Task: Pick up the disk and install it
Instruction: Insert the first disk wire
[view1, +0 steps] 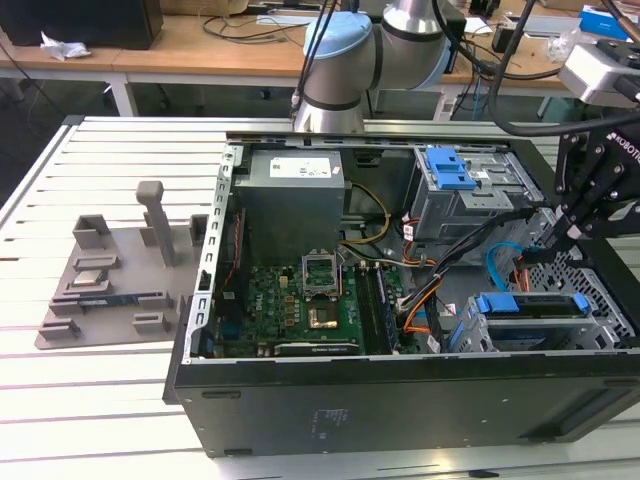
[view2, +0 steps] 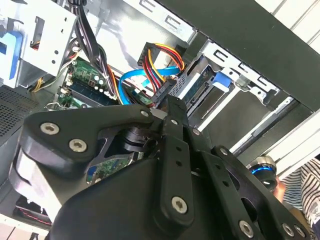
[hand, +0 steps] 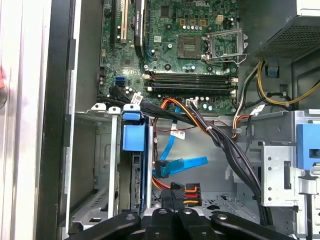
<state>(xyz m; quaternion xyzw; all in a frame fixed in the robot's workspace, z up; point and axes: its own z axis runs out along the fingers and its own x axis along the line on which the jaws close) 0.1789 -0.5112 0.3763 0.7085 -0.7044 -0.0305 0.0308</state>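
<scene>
jaws (hand: 172, 212) near black connector | disk (hand: 134, 165) apparently in cage beside

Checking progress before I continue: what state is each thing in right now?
Computer case: lying on its side, open.
Disk: seated on edge in the drive cage.
Processor socket: retention plate flipped open.
Gripper: inside the case, at the black connector with coloured wires.
</scene>
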